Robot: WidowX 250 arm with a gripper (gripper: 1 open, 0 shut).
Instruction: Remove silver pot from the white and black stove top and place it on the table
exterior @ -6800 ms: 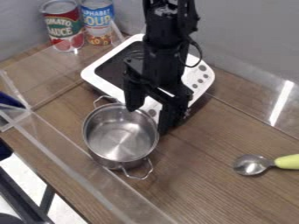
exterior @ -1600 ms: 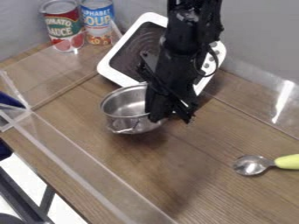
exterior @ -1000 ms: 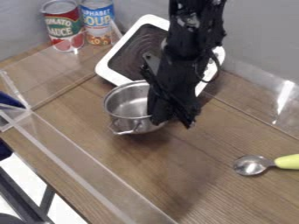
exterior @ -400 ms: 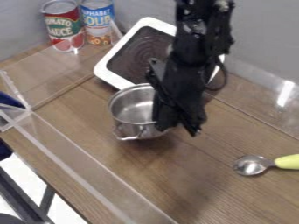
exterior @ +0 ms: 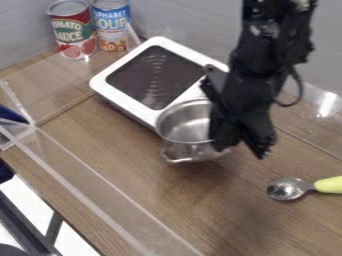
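Silver pot (exterior: 187,128) has shifted right with the tool (exterior: 235,140) clamped on its rim. It's off the stove top (exterior: 144,76) and over the worktop (exterior: 120,195). Set-down looks next.

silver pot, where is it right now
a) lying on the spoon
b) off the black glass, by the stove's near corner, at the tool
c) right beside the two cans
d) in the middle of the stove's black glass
B: the silver pot is clear of the stove top glass, by its near corner, with the tool at its rim; the cans and spoon are well apart from it.
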